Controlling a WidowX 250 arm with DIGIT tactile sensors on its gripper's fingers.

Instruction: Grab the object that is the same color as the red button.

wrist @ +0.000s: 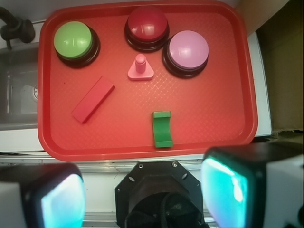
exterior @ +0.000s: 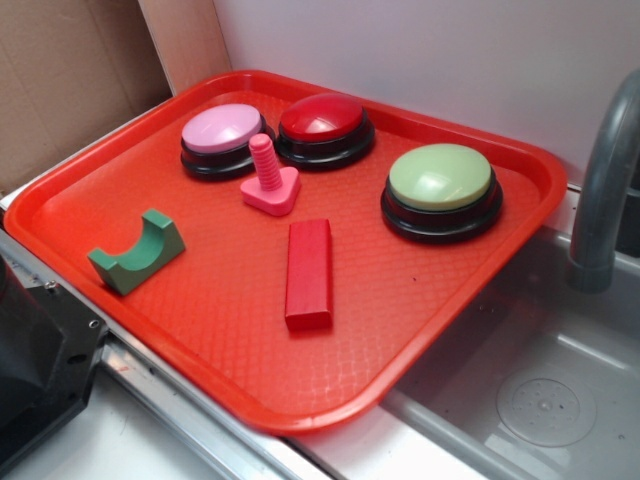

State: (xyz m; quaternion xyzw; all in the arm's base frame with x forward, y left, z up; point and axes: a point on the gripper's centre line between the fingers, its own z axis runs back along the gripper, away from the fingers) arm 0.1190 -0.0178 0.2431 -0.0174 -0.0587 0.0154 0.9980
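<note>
You see the plain red bar block (exterior: 308, 273) lying flat on the textured red plastic tray (exterior: 200, 330), just beside the pink bolt piece (exterior: 270, 183). Beyond the bolt stand three glossy dome buttons: red button (exterior: 325, 128), pink (exterior: 222, 138), pale green (exterior: 441, 188). One green arch block (exterior: 137, 251) sits apart. Your gripper (wrist: 142, 199) hangs wide open, holding nothing.

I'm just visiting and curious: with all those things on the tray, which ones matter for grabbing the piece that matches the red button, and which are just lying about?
Part of the job:
- flat red rectangular block
- glossy red dome button on black base
- open tool

Just lying about:
- pink bolt-shaped piece
- green arch-shaped block
- pink-topped button
- pale green-topped button
- red plastic tray
</note>
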